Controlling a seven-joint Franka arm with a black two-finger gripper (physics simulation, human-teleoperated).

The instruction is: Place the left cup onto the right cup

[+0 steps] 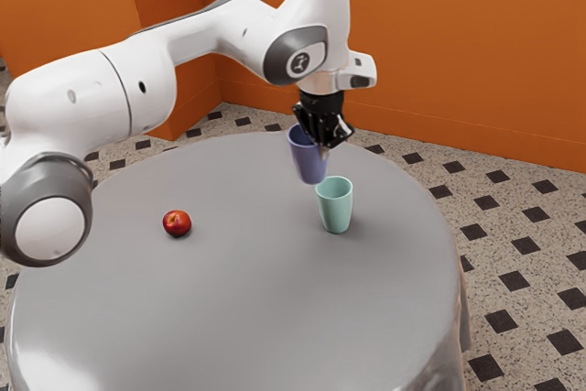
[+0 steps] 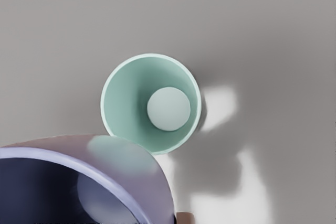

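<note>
- The black two-finger gripper (image 1: 321, 137) hangs from the white robot arm (image 1: 137, 80), which reaches in from the exterior view's left over the round grey table (image 1: 275, 318).
- The gripper is clenched on the slate-purple plastic cup (image 1: 308, 157). Its fingers pinch the cup's wall at the rim, on the side toward the exterior view's right.
- The slate-purple plastic cup hangs clear of the tabletop, mouth up and slightly tilted.
- The mint-green plastic cup (image 1: 334, 205) stands upright on the table, just beside the held cup toward the exterior view's right and nearer the camera. The held cup's base is about level with the green cup's rim.
- The two cups are close together, but the purple one is not centred over the green one and is not inside it.
- In the wrist view the mint-green plastic cup (image 2: 150, 103) shows from above, with its open mouth and pale round bottom. The rim and dark inside of the slate-purple plastic cup (image 2: 79, 177) sit close under the hand and overlap the edge of the green cup's rim.
- A small red apple (image 1: 177, 222) lies on the table, well apart from both cups, toward the exterior view's left.
- Orange walls (image 1: 476, 34) and a speckled floor with black diamond tiles (image 1: 522, 226) lie beyond the table.
</note>
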